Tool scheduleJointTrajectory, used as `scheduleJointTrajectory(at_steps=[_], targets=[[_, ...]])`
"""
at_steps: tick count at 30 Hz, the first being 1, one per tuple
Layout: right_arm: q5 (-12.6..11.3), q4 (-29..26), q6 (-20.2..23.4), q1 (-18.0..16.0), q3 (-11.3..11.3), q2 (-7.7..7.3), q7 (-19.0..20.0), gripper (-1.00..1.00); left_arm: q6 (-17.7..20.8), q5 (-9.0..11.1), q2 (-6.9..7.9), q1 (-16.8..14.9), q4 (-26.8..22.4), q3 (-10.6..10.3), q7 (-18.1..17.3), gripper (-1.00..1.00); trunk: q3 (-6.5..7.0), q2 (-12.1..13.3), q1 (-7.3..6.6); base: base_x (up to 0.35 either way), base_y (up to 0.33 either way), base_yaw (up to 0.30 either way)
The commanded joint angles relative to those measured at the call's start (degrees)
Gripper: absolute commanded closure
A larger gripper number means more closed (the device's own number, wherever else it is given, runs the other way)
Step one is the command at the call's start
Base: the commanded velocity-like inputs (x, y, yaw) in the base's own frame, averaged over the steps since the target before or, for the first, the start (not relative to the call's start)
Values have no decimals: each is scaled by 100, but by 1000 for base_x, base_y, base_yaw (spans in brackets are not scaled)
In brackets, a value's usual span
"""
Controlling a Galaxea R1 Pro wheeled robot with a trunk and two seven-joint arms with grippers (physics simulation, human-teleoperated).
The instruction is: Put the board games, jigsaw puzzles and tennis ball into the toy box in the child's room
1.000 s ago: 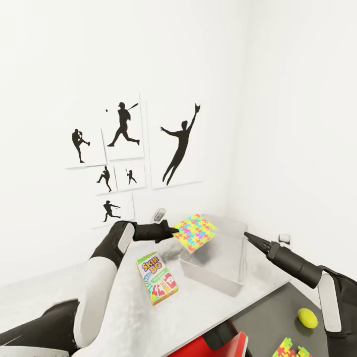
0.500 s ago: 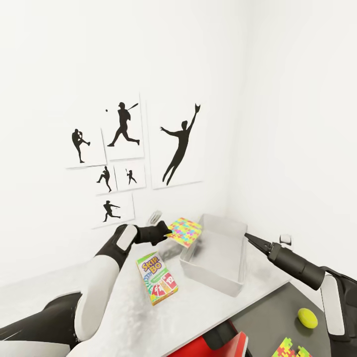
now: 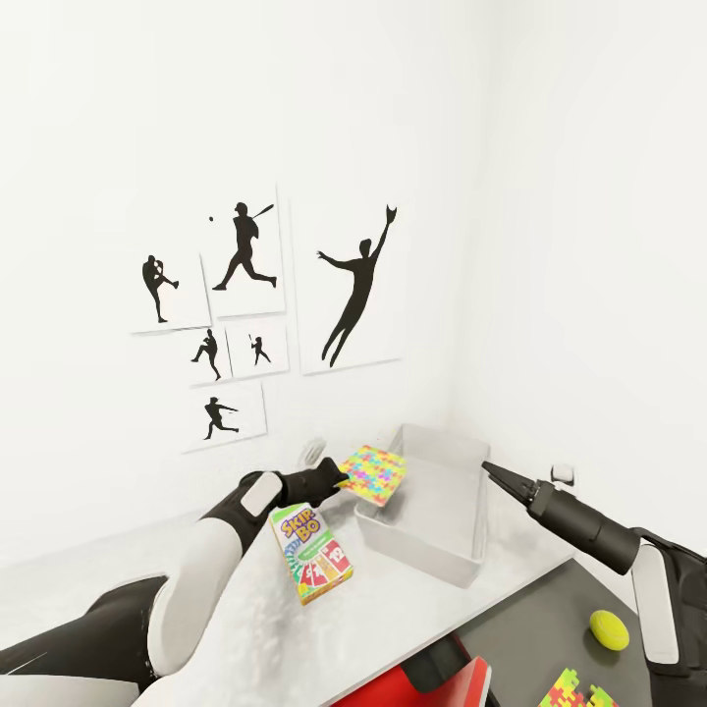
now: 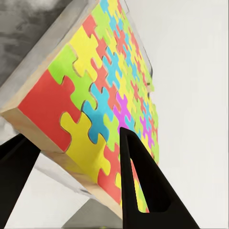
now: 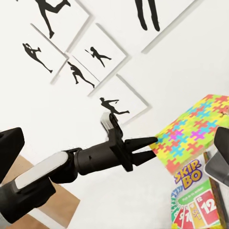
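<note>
At the near-left rim of the toy box (image 3: 432, 511), the left hand (image 3: 334, 472) is clamped on one edge of a jigsaw puzzle (image 3: 371, 473), which sticks out tilted over that rim. So we're mid-drop-off, I'd say: next it needs to get further over the box and let go. The right hand (image 3: 488, 470) hovers by the far side; it's open. SKIP BO game (image 3: 311, 551) lies on the tabletop (image 3: 412, 609) just beside the box. Tennis ball (image 3: 609, 629) and second puzzle (image 3: 577, 689) sit on the dark end, the puzzle cut off by the frame.
</note>
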Motion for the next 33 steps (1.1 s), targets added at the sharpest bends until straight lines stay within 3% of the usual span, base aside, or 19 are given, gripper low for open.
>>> scheduleJointTrajectory(at_steps=[1,6,13,19,28,33], targets=[[11,-2,21,-3,-5,8,24,-100,-10,-5,-3,-1,128,40,-178,100,-2,-5,2,0,0,0],[11,-7,21,-3,-11,15,22,-100,-301,-28,-3,0,466,30,-501,100,-2,-5,2,0,0,0],[11,0,15,-3,-12,27,15,-100,-354,-42,-3,-2,529,21,-732,100,-2,-5,2,0,0,0],[11,6,3,-3,-12,2,12,-100,-345,-79,-3,0,496,-17,-1381,100,-2,-5,2,0,0,0],[11,10,-1,-3,-19,-20,20,-100,-231,-84,-3,0,480,-274,-1481,100,-2,-5,2,0,0,0],[11,10,3,-3,-26,-27,18,-100,186,-85,-3,0,134,-338,-1500,100,-2,-5,2,0,0,0]])
